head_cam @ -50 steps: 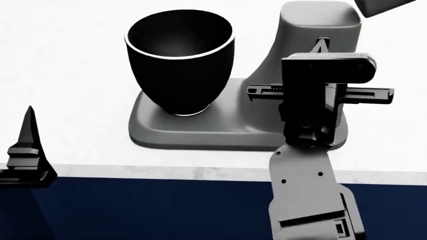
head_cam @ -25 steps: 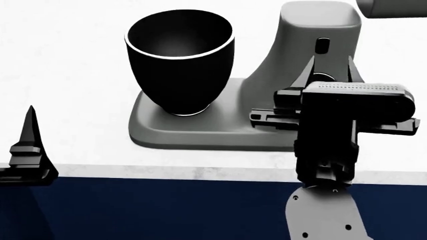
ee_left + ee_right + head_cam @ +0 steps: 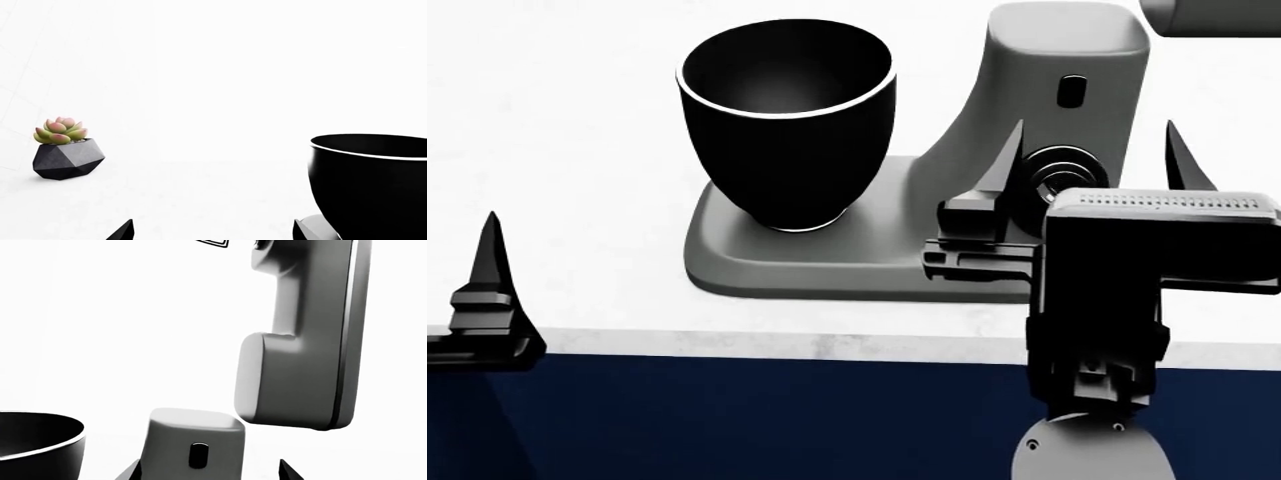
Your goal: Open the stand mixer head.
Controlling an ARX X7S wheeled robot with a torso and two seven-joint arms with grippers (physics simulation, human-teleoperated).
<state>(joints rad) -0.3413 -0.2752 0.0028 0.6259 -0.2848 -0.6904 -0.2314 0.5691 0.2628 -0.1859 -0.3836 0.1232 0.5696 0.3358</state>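
Observation:
The stand mixer head [image 3: 303,350] is tilted up, nearly vertical above the grey column [image 3: 193,445] in the right wrist view. Its whisk [image 3: 215,243] just shows at the frame's edge. In the head view only a corner of the head [image 3: 1214,15] shows at the top right. My right gripper [image 3: 1094,150] is open and empty, in front of the column [image 3: 1054,80] and its black dial [image 3: 1065,172], fingers apart on either side. My left gripper [image 3: 487,290] is low at the left, open and empty in the left wrist view [image 3: 213,235].
The glossy black bowl [image 3: 787,120] stands on the mixer's grey base [image 3: 827,265]. The white counter's front edge [image 3: 761,345] runs below it, above a dark blue cabinet front. A succulent in a black faceted pot [image 3: 63,155] sits on the counter, seen in the left wrist view.
My right gripper has drawn back from the column toward me and lower in the head view, and its fingers have spread wider. The dial now shows. The left arm has barely moved.

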